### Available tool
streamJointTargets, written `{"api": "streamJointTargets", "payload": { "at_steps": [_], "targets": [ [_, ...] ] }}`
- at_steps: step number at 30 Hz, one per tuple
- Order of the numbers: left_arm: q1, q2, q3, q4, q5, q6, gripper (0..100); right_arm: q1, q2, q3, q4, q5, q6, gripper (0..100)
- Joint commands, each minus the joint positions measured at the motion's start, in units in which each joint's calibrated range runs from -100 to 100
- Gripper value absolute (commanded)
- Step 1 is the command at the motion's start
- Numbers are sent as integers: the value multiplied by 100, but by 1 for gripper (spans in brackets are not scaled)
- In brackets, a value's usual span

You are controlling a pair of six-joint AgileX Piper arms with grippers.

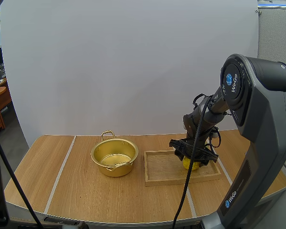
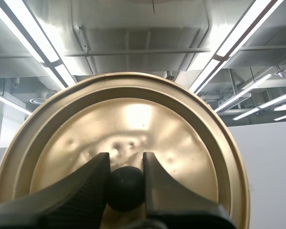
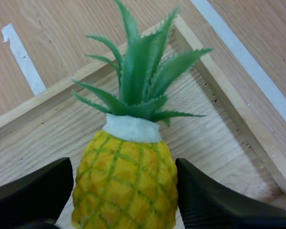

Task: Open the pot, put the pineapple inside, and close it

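Your left claw (image 2: 126,162) is pinched tight on the black knob (image 2: 126,191) of the lid (image 2: 133,114), one finger on each side of it, and you see the lid's golden face just beyond the tips. The pot (image 1: 115,168) stands open on the counter (image 1: 86,191), just left of the tray (image 1: 162,175), with its looped handle at the far side. Your right claw (image 1: 192,156) is down over the right part of the tray, with its fingers (image 3: 205,200) spread wide and set on either side of the pineapple (image 3: 126,181), but it has not yet closed on the yellow body. The pineapple is in the tray near its right rim, well apart from the pot; its green leaves point away from the claw toward a corner of the tray
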State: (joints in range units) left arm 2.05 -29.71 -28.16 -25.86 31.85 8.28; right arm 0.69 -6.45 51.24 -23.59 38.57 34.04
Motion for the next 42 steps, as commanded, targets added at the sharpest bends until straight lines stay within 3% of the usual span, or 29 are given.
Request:
{"api": "streamJointTargets", "payload": {
  "at_steps": [1,2,3,6,7,17,23,30,35,42],
  "targets": [
    [19,-13,-7,38,-60,-29,0,-19,-28,-25,-82,-42,75,100],
    [19,-13,-7,38,-60,-29,0,-19,-28,-25,-82,-28,75,100],
    [19,-13,-7,38,-60,-29,0,-19,-28,-25,-82,-28,75,84],
    [19,-13,-7,38,-60,-29,0,-19,-39,-25,-82,28,75,13],
    [19,-13,-7,38,-60,-29,0,-19,-39,-25,-120,66,75,0],
    [19,-13,-7,38,-60,-29,0,-19,-342,-25,-204,140,-565,6],
    [19,-13,-7,38,-60,-29,0,191,-1221,-25,-204,-479,-1648,6],
    [19,-13,-7,38,-60,-29,0,927,-2317,-25,-204,-993,-2656,6],
    [19,-13,-7,38,-60,-29,0,1606,-2748,-25,-213,-1166,-2808,6],
    [19,-13,-7,38,-60,-29,0,2408,-2517,-383,-378,-1119,-2808,6]
  ]
}}
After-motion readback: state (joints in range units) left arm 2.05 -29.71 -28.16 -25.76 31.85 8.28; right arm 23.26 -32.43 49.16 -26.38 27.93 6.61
